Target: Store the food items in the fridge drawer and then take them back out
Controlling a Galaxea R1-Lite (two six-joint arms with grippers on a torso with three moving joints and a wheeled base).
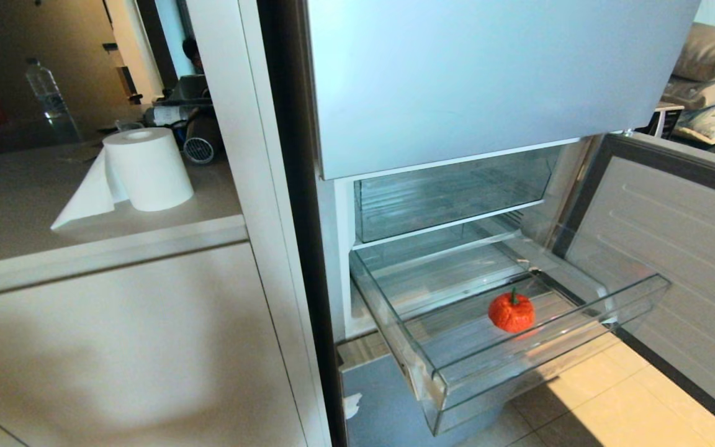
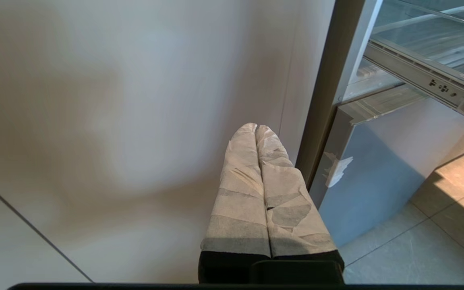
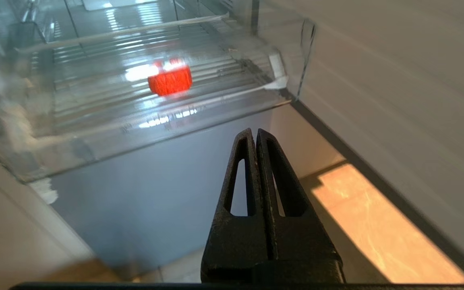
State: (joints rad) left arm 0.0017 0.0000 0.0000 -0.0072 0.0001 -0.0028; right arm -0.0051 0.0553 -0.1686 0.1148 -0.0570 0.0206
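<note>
low down, right claw [image 3: 256, 135] pinched shut and empty, aimed below open fridge drawer [image 3: 95, 141], tomato [image 3: 170, 80] inside

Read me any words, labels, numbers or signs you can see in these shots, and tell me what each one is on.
None can be read.
Fridge drawer: clear plastic, no print visible.
Drawer rail: a few small dark marks, not legible as characters.
Water bottle on the counter: any label is too small to read.
Paper towel roll and red-orange fruit: no text.

A home kitchen: an open fridge [image 1: 457, 87] on the right, paper towel roll [image 1: 146, 167] on the bench [image 1: 16, 205] at left, pillows [image 1: 711, 56] far right.
</note>
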